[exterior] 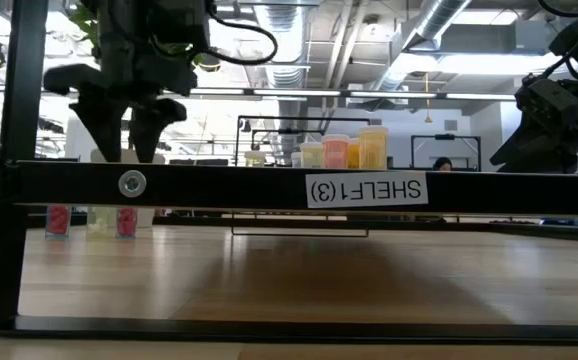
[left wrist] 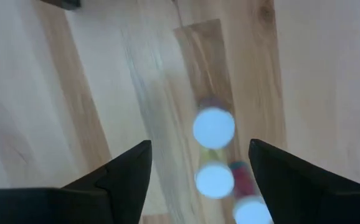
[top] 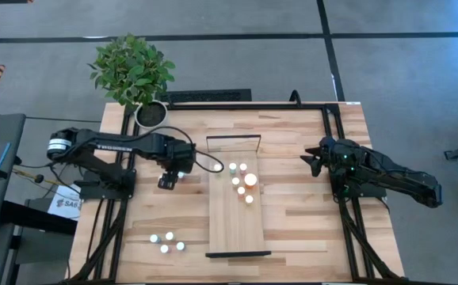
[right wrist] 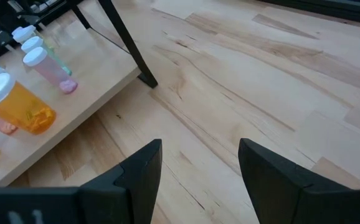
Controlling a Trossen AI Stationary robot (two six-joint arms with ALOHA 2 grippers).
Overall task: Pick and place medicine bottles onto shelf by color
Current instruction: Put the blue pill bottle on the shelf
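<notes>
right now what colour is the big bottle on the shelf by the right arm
Orange with a white cap: the large orange bottle, clearest in the right wrist view.

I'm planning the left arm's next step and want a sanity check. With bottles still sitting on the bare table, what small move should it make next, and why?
Probably move the left end effector toward the loose bottles and lower over one. It is open and empty above bare wood, while those bottles stand on the table, off the shelf. The right end effector waits, open, at the right side.

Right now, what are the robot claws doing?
Left claw open, empty, above table left of shelf. Right claw open, waiting right. Several bottles still on table. Nothing blocking.
</notes>
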